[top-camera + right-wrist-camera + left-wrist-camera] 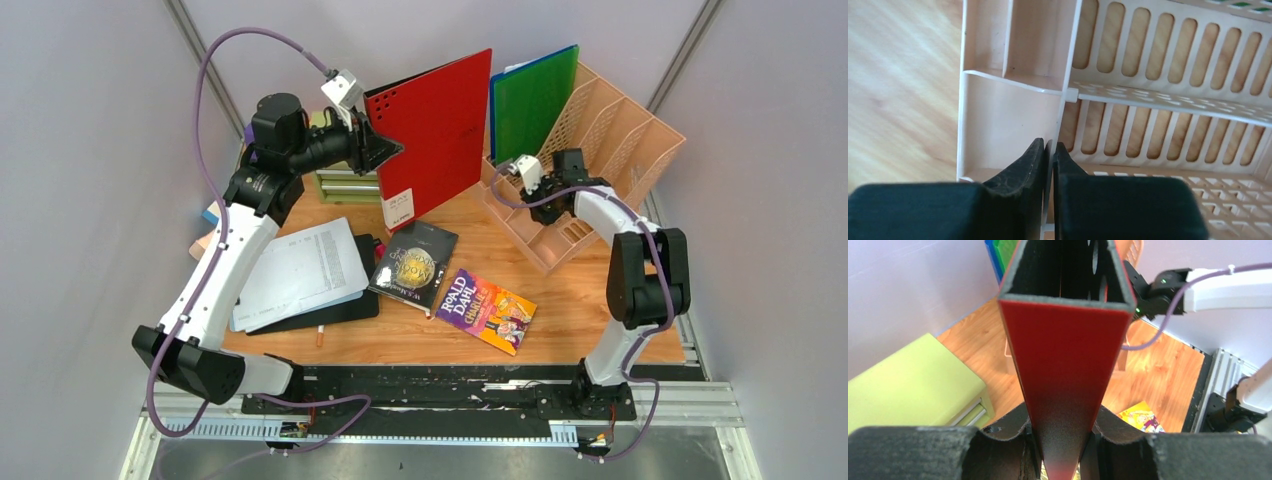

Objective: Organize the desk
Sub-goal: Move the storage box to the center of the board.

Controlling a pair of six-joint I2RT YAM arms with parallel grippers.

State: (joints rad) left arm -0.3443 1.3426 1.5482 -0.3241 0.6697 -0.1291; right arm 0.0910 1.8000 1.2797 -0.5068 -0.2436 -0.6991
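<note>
Tabletop (pixel 570 310), orange-brown wood grain w/ a black & silver rail (pixel 440 385) along the near edge, fills the middle of the top view. Left fingers (pixel 380 150) pinch the spine edge of a red folder (pixel 440 130), held upright & tilted at back centre-left, white label at its low corner; can't tell if that corner touches the tabletop. In the left wrist view the folder's hollow end faces the camera. Right fingers (pixel 1043 165) are pressed nearly together on a thin upright wall of the peach file rack (pixel 620 140), at its front end, back right of the tabletop. Green folder (pixel 535 100) stands in the rack's leftmost slot w/ a blue one against it. Olive drawer chest (pixel 345 185) sits under the left wrist. Lying flat: papers (pixel 300 270) on a black board at left, dark book (pixel 413 263) beside them, bright Roald Dahl book (pixel 487 310) just right of that
</note>
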